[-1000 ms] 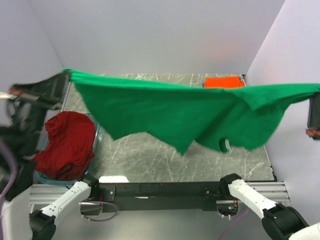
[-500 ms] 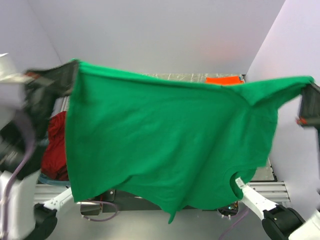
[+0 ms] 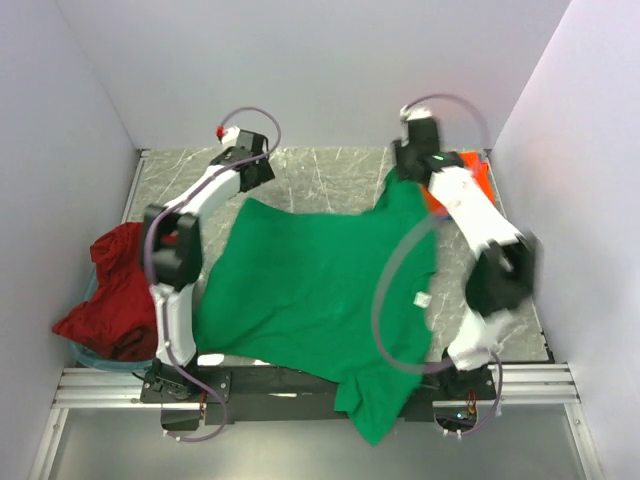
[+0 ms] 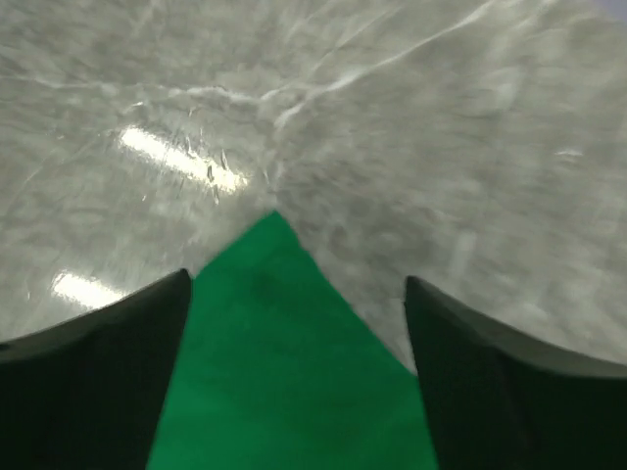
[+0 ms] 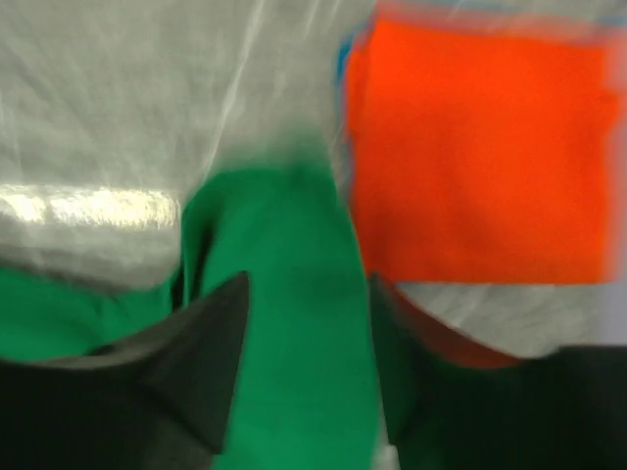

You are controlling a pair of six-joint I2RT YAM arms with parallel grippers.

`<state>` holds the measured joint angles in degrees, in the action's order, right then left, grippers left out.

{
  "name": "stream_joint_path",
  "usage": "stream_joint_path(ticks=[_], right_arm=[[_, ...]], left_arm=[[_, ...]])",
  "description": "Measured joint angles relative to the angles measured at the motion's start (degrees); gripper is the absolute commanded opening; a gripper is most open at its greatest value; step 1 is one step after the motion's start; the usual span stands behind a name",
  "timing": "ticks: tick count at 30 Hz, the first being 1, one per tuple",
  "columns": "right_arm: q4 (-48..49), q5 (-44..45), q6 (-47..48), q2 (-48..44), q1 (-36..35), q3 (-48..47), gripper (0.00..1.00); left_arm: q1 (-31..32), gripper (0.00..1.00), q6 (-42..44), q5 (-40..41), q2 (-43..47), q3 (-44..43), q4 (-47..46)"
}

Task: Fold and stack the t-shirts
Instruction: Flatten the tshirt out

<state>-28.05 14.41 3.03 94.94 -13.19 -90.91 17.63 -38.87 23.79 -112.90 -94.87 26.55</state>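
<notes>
The bright green t-shirt (image 3: 310,280) lies spread on the marble table (image 3: 320,168). Its near sleeve hangs over the front edge, and its white neck label (image 3: 422,299) faces up. My left gripper (image 3: 252,170) is open at the shirt's far left corner. In the left wrist view that green corner (image 4: 284,372) lies flat between the parted fingers of the left gripper (image 4: 296,282). My right gripper (image 3: 410,165) is open over the far right corner. A green fold (image 5: 294,323) runs between the jaws of the right gripper (image 5: 306,284). A folded orange-red t-shirt (image 5: 480,157) lies just beyond, at the back right (image 3: 478,176).
A crumpled dark red t-shirt (image 3: 120,285) fills a clear bin (image 3: 85,350) at the left edge. Pale walls close in the table on three sides. The black rail (image 3: 290,382) with the arm bases runs along the near edge.
The green shirt, held stretched in the air between both grippers, has come down flat onto the table. Both arms swung to the far side and both grippers opened, letting go of the corners.
</notes>
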Motion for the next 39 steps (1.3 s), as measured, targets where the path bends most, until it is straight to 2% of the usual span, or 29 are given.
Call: stream_joint_path(ticks=[2, 3, 6, 10, 13, 14, 16, 20, 24, 27, 33, 39], right_arm=[[-2.99, -0.90, -0.46, 11.43, 0.07, -3.93, 0.71], [-4.42, -0.92, -0.66, 17.70, 0.07, -6.27, 0.72], [-6.99, -0.28, -2.29, 19.58, 0.07, -6.43, 0.75], [-5.97, -0.70, -5.35, 13.07, 0.09, -3.78, 0.76], [-4.94, -1.73, -9.11, 4.17, -0.02, 1.73, 0.76], [-4.96, -2.16, -10.58, 1.20, -0.22, 3.76, 0.76], [-4.17, -3.78, -14.03, -4.37, -0.55, 9.25, 0.83], [-3.61, -7.45, -19.63, -10.82, -3.65, 21.64, 0.86], [-4.59, -9.68, -24.37, -11.43, -8.00, 31.06, 0.87], [-5.64, -9.81, -26.62, -11.37, -8.61, 34.10, 0.87], [-4.57, -9.68, -27.85, -9.31, -8.39, 34.64, 0.87], [-3.50, -9.38, -27.71, -3.37, -7.45, 34.49, 0.87]], left_arm=[[-0.63, 1.00, -0.57, 0.11, -8.46, -5.86, 2.16], [-1.01, 1.00, -0.74, 0.11, -11.54, -7.17, 3.89], [-1.16, 0.99, -0.76, 0.09, -10.73, -6.58, 5.25], [-1.03, 0.99, -1.01, 0.02, -5.11, -4.11, 4.04], [-0.98, 0.99, -1.42, -0.44, 0.70, -0.39, 2.73], [-0.96, 0.99, -1.55, -0.66, 2.60, 1.20, 2.54], [-0.92, 0.99, -2.32, -1.36, 6.29, 4.63, 2.08], [-0.07, 0.99, -2.95, -2.14, 13.09, 14.32, 0.20], [1.97, 1.00, -3.82, -4.85, 18.67, 24.57, -1.44], [3.02, 0.99, -4.31, -6.62, 19.54, 28.68, -2.93], [2.97, 1.00, -5.44, -7.43, 18.51, 31.19, -4.07], [2.93, 1.00, -5.81, -7.43, 16.50, 31.21, -6.12]])
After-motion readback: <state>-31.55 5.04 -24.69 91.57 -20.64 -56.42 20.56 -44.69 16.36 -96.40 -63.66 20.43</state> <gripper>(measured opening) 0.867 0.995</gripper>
